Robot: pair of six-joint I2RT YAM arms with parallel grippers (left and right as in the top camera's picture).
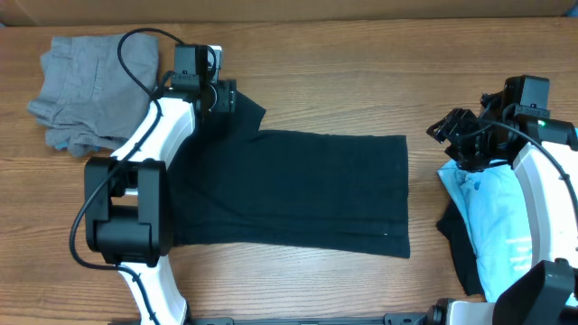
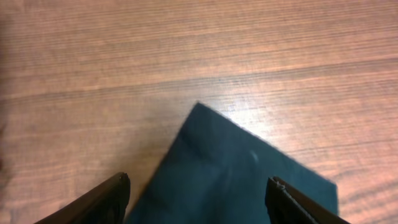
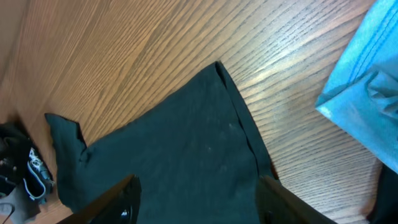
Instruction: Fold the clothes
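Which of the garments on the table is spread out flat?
The black T-shirt in the middle: it lies spread flat, while the grey garments sit bunched in a pile and the light blue T-shirt lies crumpled.

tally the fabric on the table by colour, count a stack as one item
Black: 2 (black T-shirt spread flat in the middle; dark garment partly under the blue one)
Light blue: 1 (light blue T-shirt, right side)
Grey: 1 (grey pile, far left; pieces inside can't be separated)
Total: 4
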